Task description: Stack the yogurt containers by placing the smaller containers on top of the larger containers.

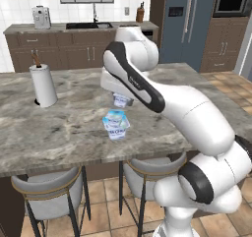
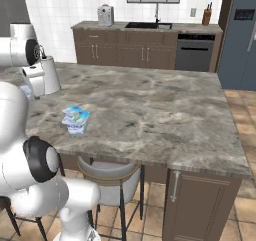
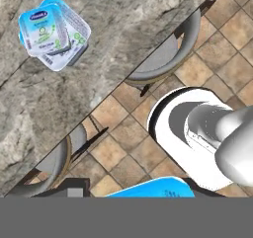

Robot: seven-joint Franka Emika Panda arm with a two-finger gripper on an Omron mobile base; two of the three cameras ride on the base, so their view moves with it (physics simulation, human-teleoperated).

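Note:
On the marble island counter [image 1: 59, 128] stands the larger yogurt tub [image 1: 117, 132], white with a light-blue lid. One smaller cup [image 1: 116, 117] sits on top of it. The hand view has this stack at its upper left, the smaller cup [image 3: 43, 29] lying slightly askew on the tub [image 3: 75, 42]. My gripper [image 1: 121, 98] hangs high above and in front of the stack, shut on a second smaller cup [image 1: 121, 102]. That cup's blue lid [image 3: 153, 188] shows at the bottom of the hand view. From the right base view the stack [image 2: 76, 119] is near the counter's front left.
A paper towel roll [image 1: 43, 86] stands on the counter to the left of the stack. Two grey stools [image 1: 49, 192] [image 1: 147, 174] are tucked under the counter's front edge. My own arm crosses the right half of the left base view.

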